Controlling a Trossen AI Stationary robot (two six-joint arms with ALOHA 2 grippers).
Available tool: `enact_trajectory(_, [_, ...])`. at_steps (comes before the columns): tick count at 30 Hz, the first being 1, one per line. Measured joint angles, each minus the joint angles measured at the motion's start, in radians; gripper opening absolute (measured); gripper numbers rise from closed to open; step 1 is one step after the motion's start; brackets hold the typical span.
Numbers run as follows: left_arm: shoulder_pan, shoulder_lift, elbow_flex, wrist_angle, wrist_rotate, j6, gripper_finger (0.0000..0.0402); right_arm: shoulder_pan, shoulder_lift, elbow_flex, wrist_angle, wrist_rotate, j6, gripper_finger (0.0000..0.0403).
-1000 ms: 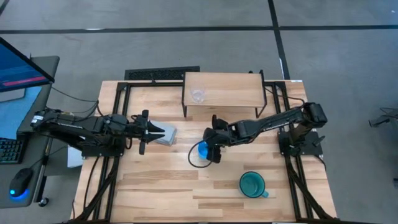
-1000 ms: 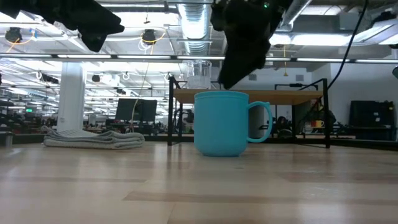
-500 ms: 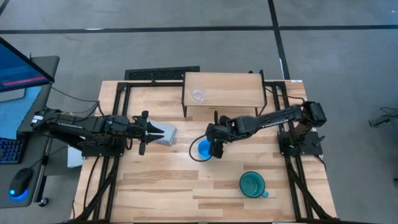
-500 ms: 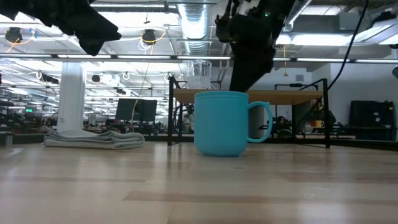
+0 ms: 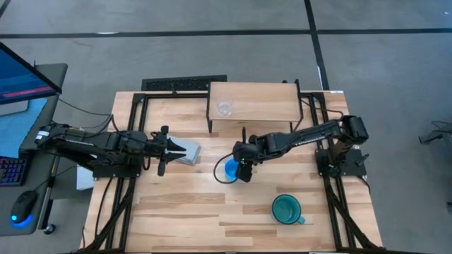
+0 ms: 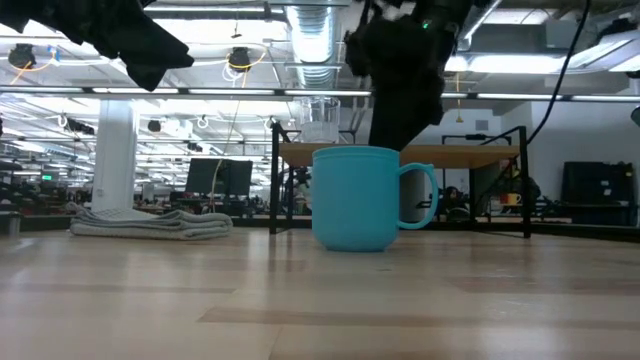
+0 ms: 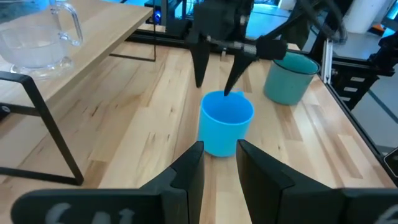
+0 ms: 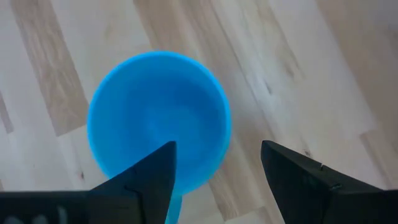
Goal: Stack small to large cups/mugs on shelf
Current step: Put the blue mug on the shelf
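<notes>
Directly beneath the right gripper [image 5: 243, 169] stood the blue mug [image 5: 230, 169], upright on the bench [image 5: 176, 212] near its middle, in front of the shelf [image 5: 261, 102]. The gripper pointed straight down with its fingers apart; in the right wrist view one finger [image 8: 152, 180] lay over the mug's mouth and the other [image 8: 298, 180] outside the wall, so the rim [image 8: 221, 134] on that side sat between them. A short drop would likely put that wall in the grasp. The left gripper [image 5: 167, 149] waited well to the side, above a folded grey cloth [image 5: 188, 152], fingers slightly parted; the right arm was plainly the nearer one. The clear glass cup [image 5: 224, 108] already stood on the shelf, while the teal mug [image 5: 287, 209] sat on the bench nearer the front edge.
</notes>
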Motion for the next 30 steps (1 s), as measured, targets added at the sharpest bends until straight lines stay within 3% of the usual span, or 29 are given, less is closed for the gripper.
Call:
enact_trajectory(11, [0.0, 0.0, 0.0, -0.023, 0.0, 0.0, 0.0085, 0.012, 0.043, 0.001, 0.013, -0.003, 0.016, 0.0257])
enact_trajectory(15, [0.0, 0.0, 0.0, -0.025, 0.0, 0.0, 0.0085, 0.004, 0.042, 0.0, 0.01, -0.006, 0.016, 0.024])
enact_trajectory(19, [0.0, 0.0, 0.0, -0.027, -0.002, 0.0, 0.0085, -0.008, 0.042, 0.0, 0.01, -0.033, 0.016, 0.0194])
enact_trajectory(24, [0.0, 0.0, 0.0, -0.028, -0.005, 0.018, 0.0085, -0.019, 0.042, 0.0, 0.009, -0.044, 0.003, 0.0104])
enact_trajectory(28, [0.0, 0.0, 0.0, -0.028, -0.006, 0.019, 0.0085, -0.033, 0.042, 0.0, 0.011, -0.111, -0.037, 0.003])
enact_trajectory(30, [0.0, 0.0, 0.0, -0.028, -0.007, 0.019, 0.0085, -0.037, 0.042, 0.0, 0.015, -0.119, -0.039, 0.0013])
